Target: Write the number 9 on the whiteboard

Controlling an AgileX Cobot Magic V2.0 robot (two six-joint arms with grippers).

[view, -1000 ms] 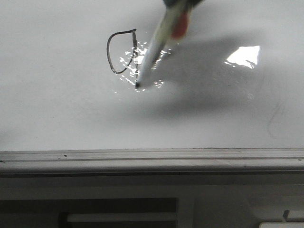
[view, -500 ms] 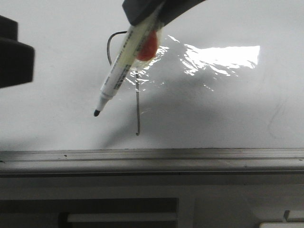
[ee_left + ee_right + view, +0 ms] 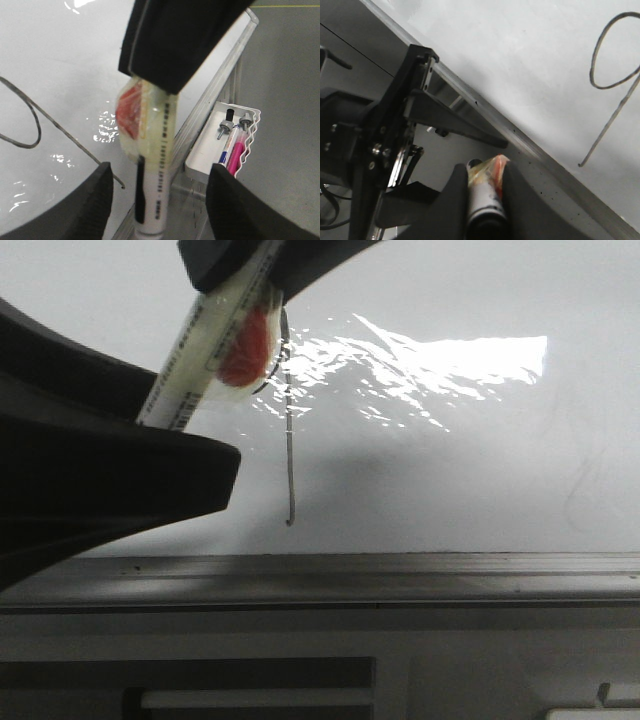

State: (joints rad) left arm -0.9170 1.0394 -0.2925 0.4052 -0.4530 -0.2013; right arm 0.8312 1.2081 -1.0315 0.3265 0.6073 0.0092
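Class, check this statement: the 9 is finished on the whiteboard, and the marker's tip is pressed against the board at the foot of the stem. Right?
Not quite. The number 9 is drawn on the whiteboard, but the marker is lifted away, held in the right gripper, as the front view shows.

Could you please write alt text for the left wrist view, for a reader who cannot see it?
A marker wrapped in tape hangs from the right gripper, between the left gripper's open fingers. Behind it the whiteboard carries the drawn 9. A tray of pens hangs off the board's edge.
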